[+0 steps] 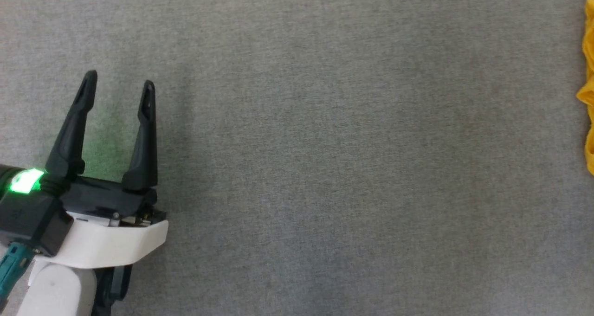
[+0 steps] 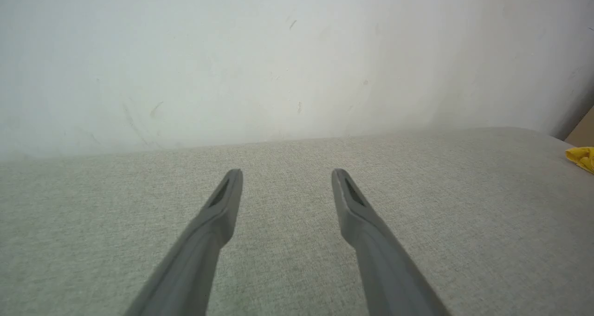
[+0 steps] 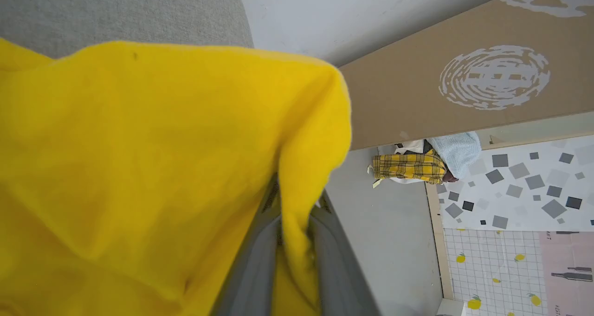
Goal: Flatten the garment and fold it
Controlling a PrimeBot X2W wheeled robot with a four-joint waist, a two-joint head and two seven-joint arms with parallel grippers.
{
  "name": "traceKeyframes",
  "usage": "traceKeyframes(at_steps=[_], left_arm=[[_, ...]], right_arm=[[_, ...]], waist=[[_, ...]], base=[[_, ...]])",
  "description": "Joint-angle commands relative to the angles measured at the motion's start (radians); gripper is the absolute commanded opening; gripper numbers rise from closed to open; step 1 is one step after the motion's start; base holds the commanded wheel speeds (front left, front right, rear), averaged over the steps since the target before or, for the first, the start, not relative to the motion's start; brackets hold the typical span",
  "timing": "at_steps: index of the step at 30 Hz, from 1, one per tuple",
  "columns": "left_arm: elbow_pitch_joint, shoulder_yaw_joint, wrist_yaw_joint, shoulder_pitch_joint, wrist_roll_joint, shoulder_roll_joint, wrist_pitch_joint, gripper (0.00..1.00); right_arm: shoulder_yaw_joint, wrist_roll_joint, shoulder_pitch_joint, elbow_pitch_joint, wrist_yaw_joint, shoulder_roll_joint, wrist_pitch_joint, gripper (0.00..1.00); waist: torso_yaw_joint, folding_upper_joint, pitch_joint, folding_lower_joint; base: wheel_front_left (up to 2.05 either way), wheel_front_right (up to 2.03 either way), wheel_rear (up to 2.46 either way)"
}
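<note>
Barely begun, I judge: the garment (image 3: 139, 158) is bunched, neither flattened nor folded; my right gripper (image 3: 299, 209) pinches a yellow fold of it between its jaws; in the head view a sliver shows at 3 o'clock on the grey surface (image 1: 325, 144); my left gripper (image 1: 119, 79), at 8 o'clock, stands spread and empty; other clothes (image 3: 417, 165) lie heaped on the floor, in no container I can make out.
</note>
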Motion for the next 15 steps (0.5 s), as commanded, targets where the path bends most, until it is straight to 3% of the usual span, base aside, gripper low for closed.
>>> traceKeyframes(at_steps=[1,3,5,6,7,15], left_arm=[[-0.006,0.002,-0.004,-0.02,0.01,0.002,-0.018,1.0],[-0.007,0.005,-0.008,-0.023,0.005,0.001,-0.038,1.0],[-0.01,0.007,-0.016,-0.025,-0.006,-0.001,-0.054,1.0],[-0.01,0.01,-0.018,-0.026,-0.011,-0.003,-0.061,1.0],[-0.011,0.012,-0.02,-0.028,-0.017,-0.005,-0.067,1.0],[0.023,0.019,-0.048,-0.015,-0.059,-0.034,-0.105,1.0]], right_arm=[[-0.017,-0.013,-0.014,0.01,-0.002,0.005,-0.014,0.0],[-0.034,-0.02,-0.019,0.027,-0.002,0.013,-0.023,0.06],[-0.051,-0.027,-0.027,0.046,-0.002,0.018,-0.031,0.47],[-0.056,-0.031,-0.032,0.057,-0.002,0.019,-0.036,0.89],[-0.059,-0.034,-0.037,0.067,-0.002,0.02,-0.043,1.0],[-0.07,-0.037,-0.073,0.163,-0.002,0.022,-0.12,1.0]], waist=[[0.011,0.0,0.008,0.0],[0.016,0.0,0.011,0.0],[0.02,0.0,0.014,0.0],[0.022,0.0,0.014,0.0],[0.024,0.0,0.014,0.0],[0.038,0.0,-0.042,0.0]], base=[[0.0,0.0,0.0],[0.0,0.0,0.0],[0.0,0.0,0.0],[0.0,0.0,0.0],[0.0,0.0,0.0],[0.0,0.0,0.0]])
